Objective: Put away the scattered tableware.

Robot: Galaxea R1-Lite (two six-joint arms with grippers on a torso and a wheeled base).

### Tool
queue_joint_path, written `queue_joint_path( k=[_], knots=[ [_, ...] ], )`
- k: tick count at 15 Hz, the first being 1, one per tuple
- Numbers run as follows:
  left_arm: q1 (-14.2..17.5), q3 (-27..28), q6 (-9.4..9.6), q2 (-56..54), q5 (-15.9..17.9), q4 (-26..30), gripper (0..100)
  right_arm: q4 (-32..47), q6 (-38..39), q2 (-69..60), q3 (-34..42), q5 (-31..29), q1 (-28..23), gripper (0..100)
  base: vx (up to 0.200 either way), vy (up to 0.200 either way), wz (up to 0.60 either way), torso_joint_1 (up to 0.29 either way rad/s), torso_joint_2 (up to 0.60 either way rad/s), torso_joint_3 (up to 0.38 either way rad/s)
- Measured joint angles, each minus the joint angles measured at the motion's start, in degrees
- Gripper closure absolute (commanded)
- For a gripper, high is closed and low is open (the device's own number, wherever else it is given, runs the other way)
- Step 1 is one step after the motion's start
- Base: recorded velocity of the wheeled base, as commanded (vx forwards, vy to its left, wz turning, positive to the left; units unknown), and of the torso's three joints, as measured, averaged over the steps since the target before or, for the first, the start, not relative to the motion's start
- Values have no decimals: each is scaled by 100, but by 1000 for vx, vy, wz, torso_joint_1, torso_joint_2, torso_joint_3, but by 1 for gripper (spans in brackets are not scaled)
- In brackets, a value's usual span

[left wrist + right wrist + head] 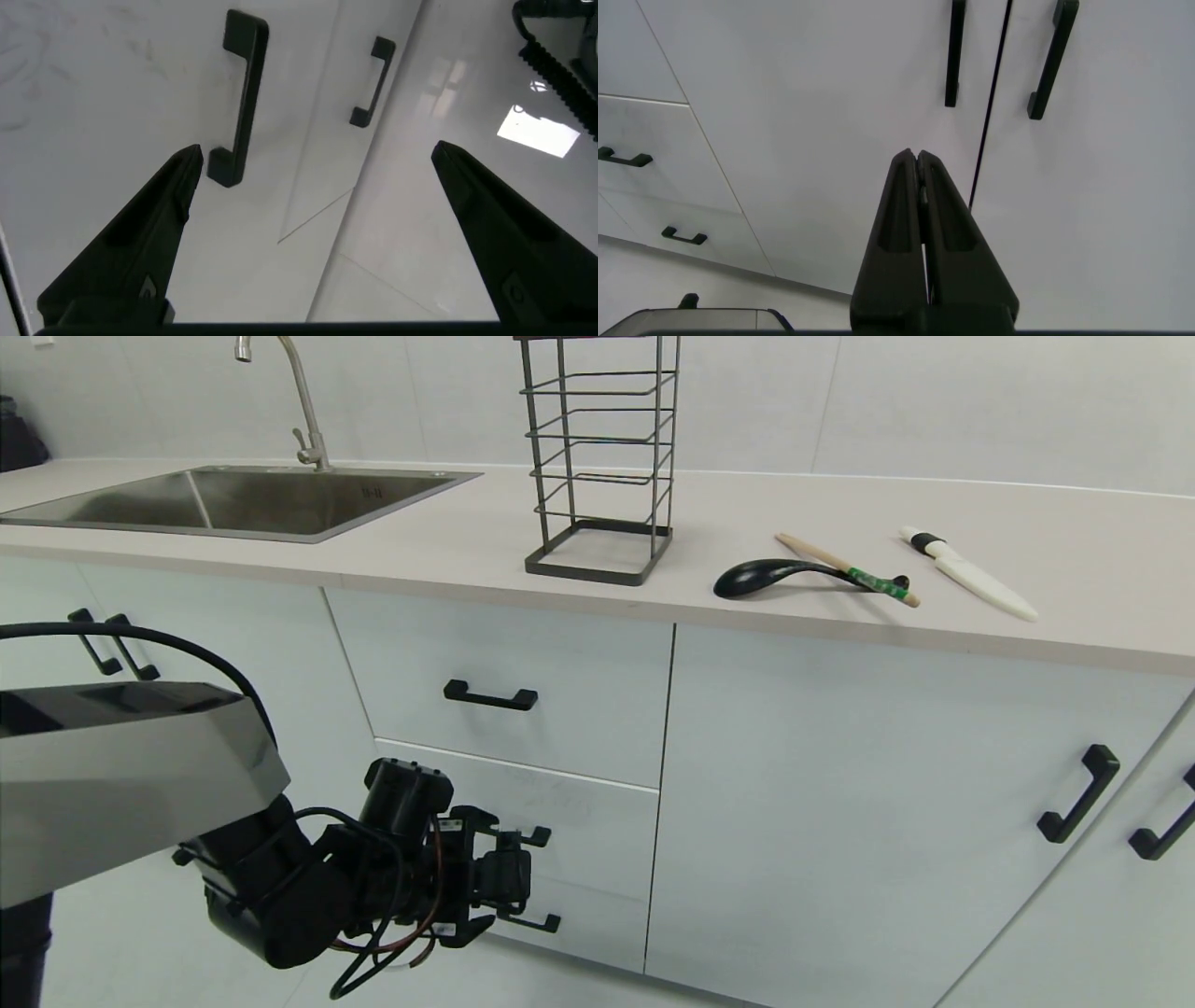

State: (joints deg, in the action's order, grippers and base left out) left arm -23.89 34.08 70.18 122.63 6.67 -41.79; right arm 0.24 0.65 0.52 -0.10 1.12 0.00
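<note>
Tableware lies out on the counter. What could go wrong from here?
The spoon overlaps the wooden stick at its handle, so gripping one may drag the other.
Both, and the knife, lie near the counter edge; a nudge could tip them off.
The open left tool hangs close to the drawer front and might hit it rising.

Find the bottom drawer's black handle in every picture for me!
Head view: bottom drawer handle, low down, its end poking out past the left gripper.
Left wrist view: the farther, smaller handle, nearest the floor.
Right wrist view: the small handle closest to the floor.
Shared landmark: the middle drawer handle just above it.
</note>
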Motion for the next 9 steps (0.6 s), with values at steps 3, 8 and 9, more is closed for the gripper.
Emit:
queue_joint_path(
  k=[3,8,9],
  knots=[
    [41,227,-2,221,0,7,0,2,6,0,0,0,0,100,0,0,0,0,0,0],
    [57,524,-4,552,96,0,0,2,6,0,0,0,0,100,0,0,0,0,0,0],
    [55,535,-4,592,96,0,0,2,6,0,0,0,0,100,0,0,0,0,0,0]
  ],
)
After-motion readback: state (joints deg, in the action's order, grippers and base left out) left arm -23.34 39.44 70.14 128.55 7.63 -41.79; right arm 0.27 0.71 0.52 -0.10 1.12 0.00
